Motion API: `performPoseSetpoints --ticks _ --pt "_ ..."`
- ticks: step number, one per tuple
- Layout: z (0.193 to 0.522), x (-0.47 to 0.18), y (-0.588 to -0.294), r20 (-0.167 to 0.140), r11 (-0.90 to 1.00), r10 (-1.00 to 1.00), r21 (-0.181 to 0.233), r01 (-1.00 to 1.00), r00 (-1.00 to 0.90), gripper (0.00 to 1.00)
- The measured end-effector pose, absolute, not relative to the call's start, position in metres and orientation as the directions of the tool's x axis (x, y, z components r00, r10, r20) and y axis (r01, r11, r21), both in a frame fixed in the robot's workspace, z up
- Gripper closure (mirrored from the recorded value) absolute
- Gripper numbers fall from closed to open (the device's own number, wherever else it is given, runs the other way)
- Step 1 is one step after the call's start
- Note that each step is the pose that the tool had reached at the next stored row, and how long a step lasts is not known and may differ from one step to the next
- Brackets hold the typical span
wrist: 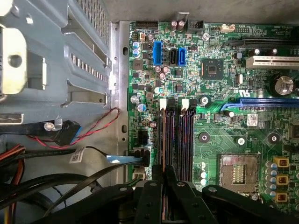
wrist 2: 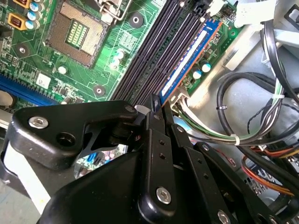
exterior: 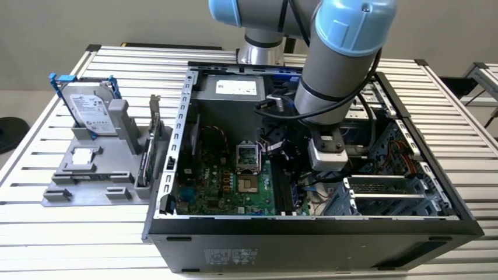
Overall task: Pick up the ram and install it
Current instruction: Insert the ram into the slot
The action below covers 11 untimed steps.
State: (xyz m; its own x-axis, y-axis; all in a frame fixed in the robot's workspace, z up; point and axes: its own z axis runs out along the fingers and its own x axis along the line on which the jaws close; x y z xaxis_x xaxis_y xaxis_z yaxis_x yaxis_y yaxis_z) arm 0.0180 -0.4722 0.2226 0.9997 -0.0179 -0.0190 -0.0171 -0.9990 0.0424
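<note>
In the exterior view we see the arm reaching down into the open computer case [exterior: 311, 224] on the slatted surface [exterior: 62, 233]. In the second wrist view, the ram [wrist 2: 189, 58] stands edge-up in the outermost memory slot, the claw [wrist 2: 159, 109] closed with fingertips pinching it near its middle. The first wrist view adds the empty processor socket [wrist: 239, 173] beside the slots.

exterior view: high, off the arm, looking down at the open black computer case [exterior: 311, 224] on the slatted metal table [exterior: 78, 233] | both wrist views: close above the green motherboard [wrist: 224, 112] [wrist 2: 51, 65], sharing its black memory slots [wrist: 175, 140] [wrist 2: 159, 51]
</note>
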Motion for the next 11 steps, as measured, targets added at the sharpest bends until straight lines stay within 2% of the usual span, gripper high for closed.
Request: performPoseSetpoints --ticks 11 --pt "0.2206 0.0201 -0.471 -0.02 -0.999 -0.018 0.043 -0.017 1.0 1.0"
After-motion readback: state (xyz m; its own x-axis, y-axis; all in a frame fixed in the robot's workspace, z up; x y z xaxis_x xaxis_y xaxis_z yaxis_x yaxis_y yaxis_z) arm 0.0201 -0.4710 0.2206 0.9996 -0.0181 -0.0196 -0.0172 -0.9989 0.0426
